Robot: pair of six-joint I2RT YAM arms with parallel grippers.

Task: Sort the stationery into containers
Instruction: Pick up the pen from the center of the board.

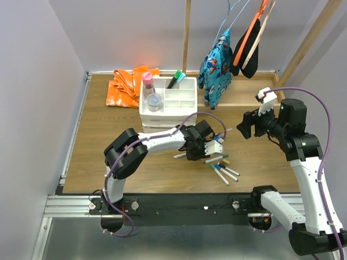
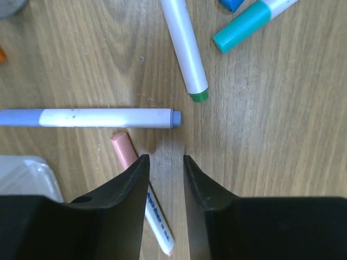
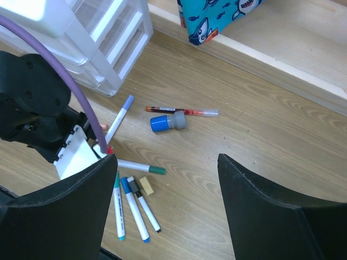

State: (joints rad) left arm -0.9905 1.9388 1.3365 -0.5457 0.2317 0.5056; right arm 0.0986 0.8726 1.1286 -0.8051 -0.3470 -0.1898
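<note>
My left gripper [image 1: 201, 149] is low over the table among loose markers, just in front of the white drawer unit [image 1: 168, 103]. Its jaws stand a narrow gap apart [image 2: 166, 160] with part of a pink-capped marker between them. This marker [image 2: 123, 149] lies partly under the left finger, its white body reaching into the gap. A lavender-capped marker [image 2: 103, 117] and a green-tipped one [image 2: 187, 54] lie just ahead. My right gripper [image 1: 246, 124] hangs wide open and empty [image 3: 167, 160] above the table. Below it lie a blue highlighter [image 3: 168, 122], a red marker [image 3: 184, 111], a tan block [image 3: 146, 186] and three more markers [image 3: 135, 208].
The drawer unit's top tray holds a clear bottle with a pink cap and green markers [image 1: 176, 78]. An orange cloth [image 1: 127, 86] lies at the back left. Shark-print fabric [image 1: 216, 65] hangs over the back right by a wooden frame [image 1: 244, 103].
</note>
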